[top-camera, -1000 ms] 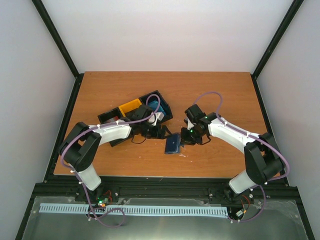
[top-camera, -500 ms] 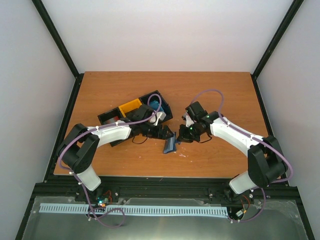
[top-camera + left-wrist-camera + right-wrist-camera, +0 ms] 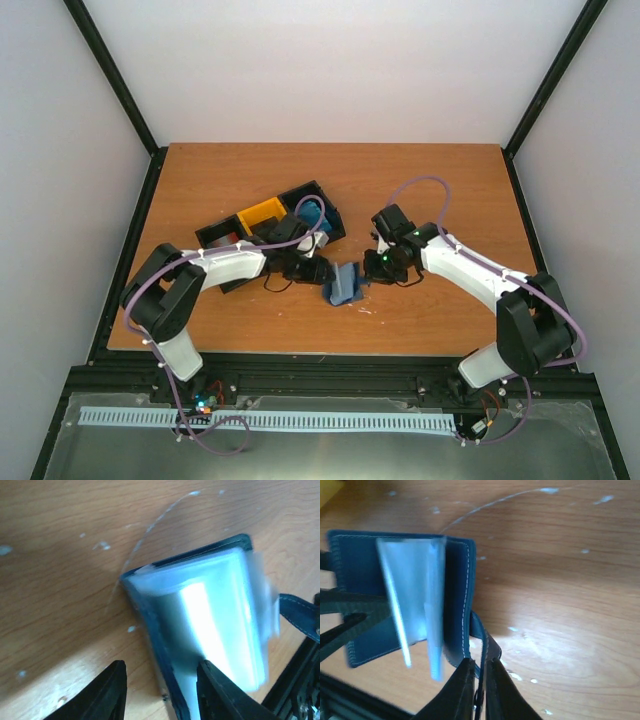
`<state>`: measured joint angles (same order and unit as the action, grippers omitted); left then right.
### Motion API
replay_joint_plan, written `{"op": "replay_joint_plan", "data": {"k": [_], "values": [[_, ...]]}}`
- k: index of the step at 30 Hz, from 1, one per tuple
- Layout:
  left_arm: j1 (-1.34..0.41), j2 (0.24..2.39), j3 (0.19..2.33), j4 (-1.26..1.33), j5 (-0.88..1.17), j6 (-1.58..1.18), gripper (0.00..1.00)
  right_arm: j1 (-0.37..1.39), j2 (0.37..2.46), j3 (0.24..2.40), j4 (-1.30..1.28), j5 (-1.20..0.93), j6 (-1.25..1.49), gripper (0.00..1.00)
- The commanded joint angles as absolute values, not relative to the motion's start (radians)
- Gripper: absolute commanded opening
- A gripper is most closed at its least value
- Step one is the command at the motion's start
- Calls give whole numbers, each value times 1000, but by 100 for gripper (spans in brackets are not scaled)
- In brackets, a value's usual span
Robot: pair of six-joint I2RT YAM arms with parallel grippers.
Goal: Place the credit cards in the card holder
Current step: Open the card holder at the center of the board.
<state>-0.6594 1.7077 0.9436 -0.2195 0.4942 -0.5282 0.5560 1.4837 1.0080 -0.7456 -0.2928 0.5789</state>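
Bin, black and yellow: rear-left of tabletop.
Left tool: fingers parted at a middling gap, a corner of the card holder between them, not clamped.
Card holder: navy, spread open, clear sleeves up, front-centre between both tools.
Right tool: just opening around the card holder's closing tab.
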Motion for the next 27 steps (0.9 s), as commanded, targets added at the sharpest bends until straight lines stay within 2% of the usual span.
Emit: {"op": "replay_joint_plan", "data": {"k": [1, 4, 6, 8, 10, 14, 15, 17, 22, 27], "values": [[-666, 1733, 976, -302, 415, -520, 38, 551, 1501, 1039, -811, -83, 565, 20], [-666, 1735, 979, -315, 412, -521, 35, 552, 1492, 1062, -821, -49, 558, 39], [-667, 1733, 979, -320, 412, -524, 33, 554, 1474, 1082, -811, -59, 550, 47], [-667, 1732, 980, -325, 408, -528, 31, 557, 1462, 1099, -803, -57, 548, 51], [-667, 1736, 979, -328, 407, -529, 28, 558, 1461, 1102, -779, -86, 539, 50], [-667, 1749, 986, -333, 411, -529, 23, 561, 1493, 1083, -731, -193, 542, 26], [-667, 1752, 986, -333, 412, -529, 22, 564, 1500, 1076, -714, -216, 544, 23], [-667, 1757, 987, -332, 413, -530, 20, 568, 1509, 1054, -679, -263, 551, 23], [-670, 1771, 989, -329, 417, -531, 17, 572, 1553, 1010, -605, -392, 573, 35], [-673, 1782, 992, -326, 423, -534, 16, 574, 1603, 1006, -608, -387, 581, 39]]}}
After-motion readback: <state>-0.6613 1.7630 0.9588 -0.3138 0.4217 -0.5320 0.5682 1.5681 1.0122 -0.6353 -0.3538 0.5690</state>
